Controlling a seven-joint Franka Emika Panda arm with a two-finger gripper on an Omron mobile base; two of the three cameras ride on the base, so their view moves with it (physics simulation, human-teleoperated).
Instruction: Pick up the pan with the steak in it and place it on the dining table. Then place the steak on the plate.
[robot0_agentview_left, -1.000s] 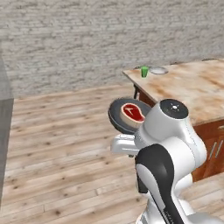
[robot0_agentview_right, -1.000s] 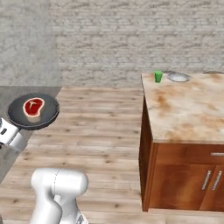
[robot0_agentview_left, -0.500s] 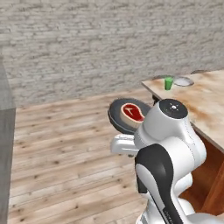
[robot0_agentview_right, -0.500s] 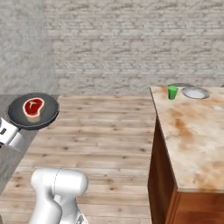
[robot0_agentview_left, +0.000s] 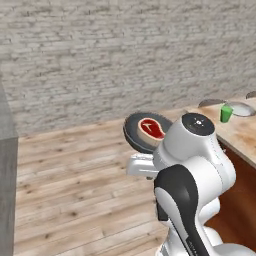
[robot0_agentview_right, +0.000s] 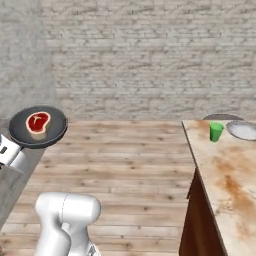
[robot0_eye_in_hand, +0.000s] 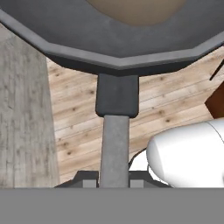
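Pincer (robot0_eye_in_hand: 114, 180) clamping shut on the handle of the pan (robot0_agentview_right: 38, 127), carrying it in the air with the steak (robot0_agentview_right: 38, 122) lying inside. Dining table (robot0_agentview_right: 225, 175) is well apart, plate (robot0_agentview_right: 243, 130) sitting near its far end. Both placements remain.

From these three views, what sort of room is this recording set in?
Most likely a rendered kitchen or dining area: a marbled stone-topped dining table holding a grey plate and a green cup, and a pan carrying a raw steak.
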